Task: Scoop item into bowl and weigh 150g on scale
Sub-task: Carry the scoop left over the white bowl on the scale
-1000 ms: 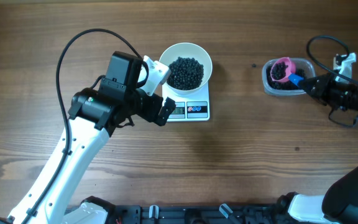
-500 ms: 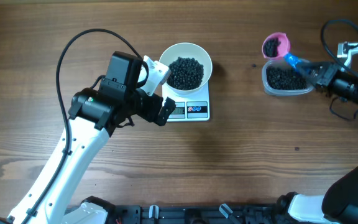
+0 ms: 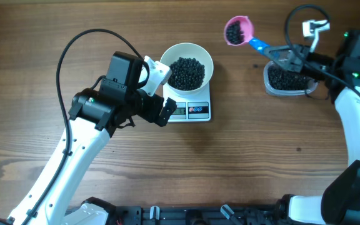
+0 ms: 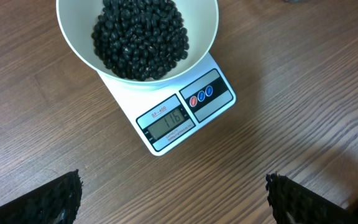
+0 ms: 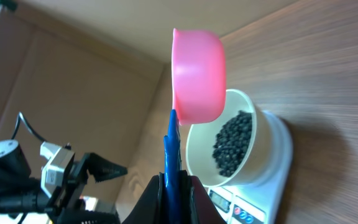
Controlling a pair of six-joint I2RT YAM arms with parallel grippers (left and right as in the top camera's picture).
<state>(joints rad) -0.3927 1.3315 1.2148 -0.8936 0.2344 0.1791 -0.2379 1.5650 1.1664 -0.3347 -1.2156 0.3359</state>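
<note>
The white bowl (image 3: pixel 187 67) stands on the scale (image 3: pixel 197 111) and holds a heap of the black item (image 3: pixel 186 72). In the left wrist view the scale's display (image 4: pixel 166 119) reads 116 below the bowl (image 4: pixel 197 37). My right gripper (image 3: pixel 286 57) is shut on the blue handle (image 3: pixel 259 45) of a pink scoop (image 3: pixel 237 30), which carries some of the item and hangs right of the bowl. The right wrist view shows the scoop (image 5: pixel 197 78) above the bowl (image 5: pixel 263 140), with my gripper (image 5: pixel 174 193) clamped on the handle. My left gripper (image 3: pixel 158 94) stands open left of the scale.
A clear plastic tub (image 3: pixel 269 80) with more of the black item sits at the right, under my right arm. A lone dark bead (image 3: pixel 255 65) lies on the wooden table between the bowl and the tub. A black cable (image 3: pixel 80 47) loops over the left arm.
My right gripper has lifted the filled scoop out of the tub and carried it left, toward the bowl. The left arm, bowl and scale have not moved.
</note>
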